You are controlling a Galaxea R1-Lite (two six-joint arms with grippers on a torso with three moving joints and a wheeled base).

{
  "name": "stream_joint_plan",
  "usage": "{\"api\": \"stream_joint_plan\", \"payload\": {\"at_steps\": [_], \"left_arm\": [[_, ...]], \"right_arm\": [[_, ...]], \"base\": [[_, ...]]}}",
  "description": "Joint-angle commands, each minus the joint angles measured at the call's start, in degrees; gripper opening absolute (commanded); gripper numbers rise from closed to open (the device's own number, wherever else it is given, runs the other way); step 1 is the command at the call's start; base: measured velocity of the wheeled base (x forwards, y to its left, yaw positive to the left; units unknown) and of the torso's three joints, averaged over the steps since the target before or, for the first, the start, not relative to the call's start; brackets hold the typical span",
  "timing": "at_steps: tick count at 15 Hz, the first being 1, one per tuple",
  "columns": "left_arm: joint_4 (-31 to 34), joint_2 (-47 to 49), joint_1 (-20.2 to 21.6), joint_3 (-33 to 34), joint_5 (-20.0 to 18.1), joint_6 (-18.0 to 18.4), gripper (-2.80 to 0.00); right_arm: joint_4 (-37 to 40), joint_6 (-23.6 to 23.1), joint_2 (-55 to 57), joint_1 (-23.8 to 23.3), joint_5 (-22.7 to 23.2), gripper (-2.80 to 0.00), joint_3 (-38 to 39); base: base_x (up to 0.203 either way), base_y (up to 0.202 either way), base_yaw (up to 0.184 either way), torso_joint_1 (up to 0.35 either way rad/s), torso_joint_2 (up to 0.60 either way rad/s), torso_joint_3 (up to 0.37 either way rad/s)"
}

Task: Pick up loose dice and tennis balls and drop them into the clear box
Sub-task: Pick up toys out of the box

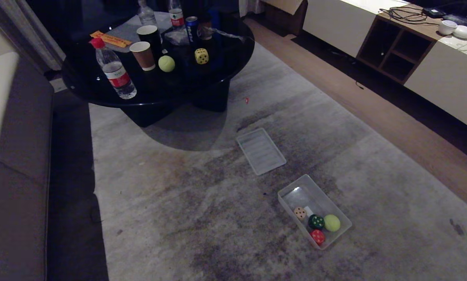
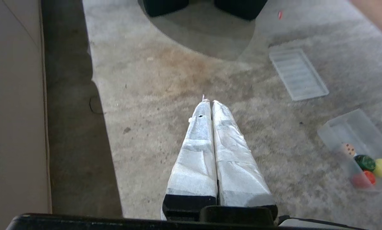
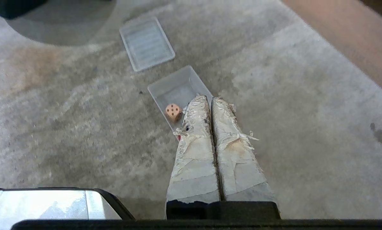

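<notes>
The clear box [image 1: 295,190] lies on the carpet and holds a beige die [image 1: 299,213], a dark green die [image 1: 316,221], a red die [image 1: 318,236] and a tennis ball [image 1: 332,223]. A yellow die [image 1: 201,56] and a second tennis ball [image 1: 166,63] rest on the black round table [image 1: 85,91]. Neither arm shows in the head view. My left gripper [image 2: 209,101] hangs shut and empty over bare carpet, with the clear box [image 2: 337,127] off to one side. My right gripper [image 3: 209,98] is shut and empty above the clear box [image 3: 175,83], next to the beige die [image 3: 173,111].
The box's ribbed lid [image 1: 261,150] lies flat on the carpet between table and box. Water bottles [image 1: 113,70], paper cups [image 1: 142,55] and a can [image 1: 192,29] crowd the table. A grey sofa [image 1: 11,164] runs along the left; a white low cabinet [image 1: 432,70] stands at the right.
</notes>
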Motion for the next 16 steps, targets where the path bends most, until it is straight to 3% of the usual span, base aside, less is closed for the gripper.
{"api": "stream_joint_plan", "payload": {"at_steps": [1,16], "left_arm": [[0.0,0.1,0.0,0.0,0.0,-0.1,-2.8],[0.0,0.0,0.0,0.0,0.0,-0.1,-2.8]], "right_arm": [[0.0,0.0,0.1,0.0,0.0,-2.8,0.0],[-0.1,0.0,0.1,0.0,0.0,-2.8,0.0]], "base": [[0.0,0.0,0.0,0.002,0.01,0.208],[0.0,0.0,0.0,0.002,0.0,0.2]]}}
